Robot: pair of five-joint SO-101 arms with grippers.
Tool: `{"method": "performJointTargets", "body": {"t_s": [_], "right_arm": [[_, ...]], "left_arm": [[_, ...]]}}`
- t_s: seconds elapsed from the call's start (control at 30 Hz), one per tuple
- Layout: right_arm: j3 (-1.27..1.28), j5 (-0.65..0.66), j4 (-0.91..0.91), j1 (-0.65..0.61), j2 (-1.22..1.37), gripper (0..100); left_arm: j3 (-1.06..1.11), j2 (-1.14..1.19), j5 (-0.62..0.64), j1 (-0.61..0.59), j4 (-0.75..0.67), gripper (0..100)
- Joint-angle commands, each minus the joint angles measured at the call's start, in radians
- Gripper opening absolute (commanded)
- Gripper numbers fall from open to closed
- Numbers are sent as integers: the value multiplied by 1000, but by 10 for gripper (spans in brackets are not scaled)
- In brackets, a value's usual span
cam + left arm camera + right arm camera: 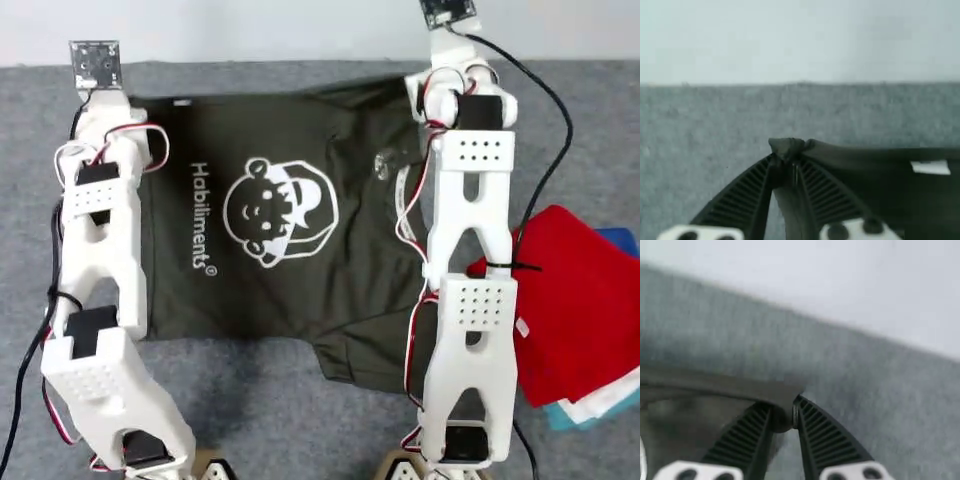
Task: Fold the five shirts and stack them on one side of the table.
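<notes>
Dark olive T-shirt with a white cartoon print (270,250) lies spread by the grey felt table's (250,420) far edge. Left gripper (786,162) and right gripper (784,415) each pinch its far side. Best lift evenly, carrying that side taut toward the near edge.

We see a table (250,420) covered in grey felt. A dark shirt (300,300) lies spread across its far half (white cartoon print facing up), with one sleeve trailing toward the near edge. Just beside the dark shirt, to its right in the high view, sits a pile (585,330) of folded shirts. The top one is red, with white and blue edges showing beneath.
</notes>
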Motion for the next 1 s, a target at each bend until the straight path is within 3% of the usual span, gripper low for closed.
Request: {"method": "performJointTargets", "body": {"t_s": [0.0,0.13,0.4,0.67,0.97], "right_arm": [[-91,21,219,-1,-18,9],[-226,49,489,2,-7,9],[-124,63,503,-25,-88,9],[532,21,499,-59,-452,9],[1181,49,492,-51,-878,9]], "left_arm": [[-64,-18,-3,-12,147,12],[-87,-98,-94,-34,399,12],[-84,-290,-227,-78,723,12],[-82,-318,-292,-101,865,12],[-18,-318,-316,-100,882,12]]}}
